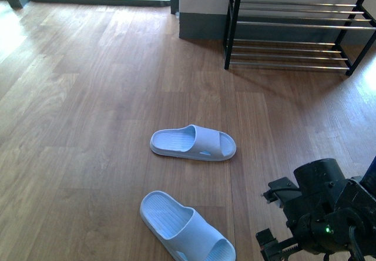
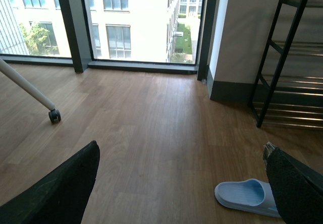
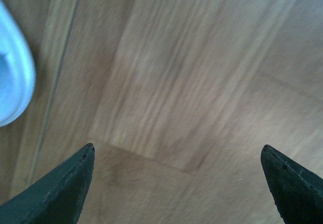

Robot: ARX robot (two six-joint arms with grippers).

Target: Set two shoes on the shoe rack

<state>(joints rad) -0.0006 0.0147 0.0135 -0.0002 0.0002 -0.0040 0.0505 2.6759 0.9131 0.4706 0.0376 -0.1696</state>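
Two pale blue slides lie on the wood floor: one in the middle, the other nearer me. The shoe rack, black-framed with chrome bars, stands against the far wall at the right with nothing on its visible bars. My right arm shows at the bottom right, beside the nearer slide. My right gripper is open over bare floor, with a slide's edge off to one side. Open too is my left gripper, held above the floor with a slide by one finger and the rack beyond.
A white leg on a caster stands on the floor near the large window. A grey skirting runs along the wall beside the rack. Wood floor stretches to the left of the slides.
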